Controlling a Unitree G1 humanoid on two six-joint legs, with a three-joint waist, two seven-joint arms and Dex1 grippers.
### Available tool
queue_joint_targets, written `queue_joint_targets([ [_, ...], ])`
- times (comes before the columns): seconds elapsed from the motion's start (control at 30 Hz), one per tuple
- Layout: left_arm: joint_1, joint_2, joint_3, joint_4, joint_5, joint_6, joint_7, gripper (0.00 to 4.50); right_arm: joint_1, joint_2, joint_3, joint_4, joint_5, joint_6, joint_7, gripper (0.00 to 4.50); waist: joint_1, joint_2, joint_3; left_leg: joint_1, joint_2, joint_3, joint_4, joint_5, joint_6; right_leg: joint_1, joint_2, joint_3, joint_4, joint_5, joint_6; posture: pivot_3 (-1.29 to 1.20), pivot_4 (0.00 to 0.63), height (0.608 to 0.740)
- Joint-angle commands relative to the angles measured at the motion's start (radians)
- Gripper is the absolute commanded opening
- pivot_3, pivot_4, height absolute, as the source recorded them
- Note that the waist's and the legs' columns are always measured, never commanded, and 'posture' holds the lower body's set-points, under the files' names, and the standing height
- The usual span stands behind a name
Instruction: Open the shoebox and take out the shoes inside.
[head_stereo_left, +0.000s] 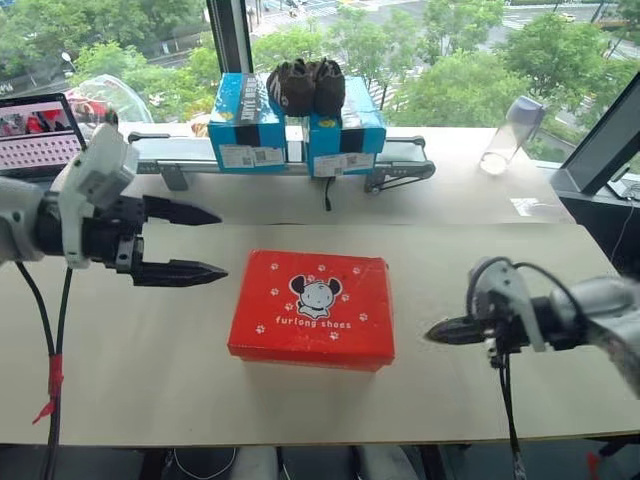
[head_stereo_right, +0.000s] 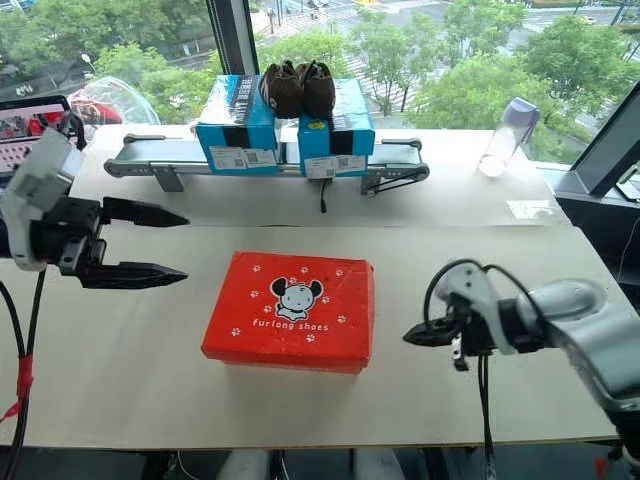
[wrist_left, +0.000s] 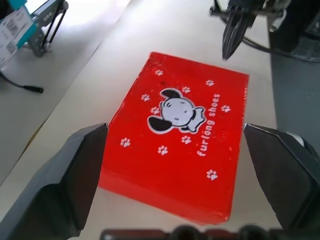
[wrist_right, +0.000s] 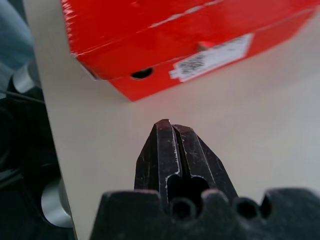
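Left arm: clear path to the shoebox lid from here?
Probably yes. The left tool hangs open beside the closed shoebox, apart from it, with only bare table between.

Bright, even daylight comes through the window behind the table, leaving only a soft, thin shadow under the near edge of the red shoebox. The far tabletop near the clear bottle is washed pale with glare. In the right wrist view, the shoebox looks fairly clear.
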Motion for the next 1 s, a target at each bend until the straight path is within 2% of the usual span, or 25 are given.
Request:
queue_joint_targets([
  [0.03,-0.045,0.039,-0.006,-0.017,-0.02,0.028,-0.041,4.43,0.01,0.011,0.055,-0.011,-0.051,-0.059,-0.014,0.0,0.0,0.0,0.0,0.0,0.0,0.0,0.0,0.0,0.0,0.0,0.0,0.0,0.0,0.0,0.0,0.0,0.15,0.74],
  [0.23,-0.027,0.08,0.009,-0.02,-0.01,0.035,-0.084,4.43,-0.042,0.104,0.09,0.057,-0.042,-0.096,-0.01,0.0,-0.002,-0.001,0.0,0.0,0.001,0.0,0.001,0.0,0.0,0.0,0.001,0.0,0.0,0.0,0.0,0.0,0.15,0.74],
  [0.5,0.081,0.137,0.06,-0.019,0.005,0.028,-0.133,4.43,-0.116,0.164,-0.029,0.062,0.192,0.039,0.03,0.0,-0.001,-0.002,0.001,0.0,0.001,0.0,0.001,0.0,0.0,0.0,0.001,0.0,0.001,0.0,0.0,0.0,0.15,0.74],
  [0.6,0.126,0.167,0.111,-0.018,-0.025,0.055,-0.169,4.43,-0.164,0.185,-0.078,0.079,0.298,0.103,0.024,0.0,-0.002,-0.002,0.001,0.0,0.001,0.0,0.001,0.0,0.0,0.0,0.0,0.0,0.001,0.0,0.0,0.0,0.15,0.74],
  [0.73,0.201,0.212,0.24,-0.053,-0.104,0.126,-0.273,4.43,-0.268,0.236,-0.111,0.139,0.381,0.158,-0.011,0.0,-0.006,-0.002,0.002,0.001,0.002,0.0,0.001,0.0,0.0,0.0,0.001,0.0,0.002,0.0,-0.001,0.0,0.15,0.74],
  [0.8,0.185,0.21,0.284,-0.048,-0.156,0.174,-0.241,4.43,-0.329,0.276,-0.113,0.186,0.378,0.148,-0.036,0.0,-0.004,-0.002,0.002,0.001,0.002,0.0,0.001,0.0,0.0,0.0,0.001,0.0,0.002,0.0,-0.001,0.0,0.15,0.74],
  [1.0,0.199,0.205,0.426,-0.085,-0.267,0.3,-0.173,4.43,-0.557,0.416,-0.032,0.489,0.163,-0.005,-0.137,0.0,-0.006,-0.002,0.003,0.002,0.002,0.0,0.002,0.0,0.0,0.0,0.002,0.0,0.004,0.0,-0.001,0.0,0.15,0.74],
])
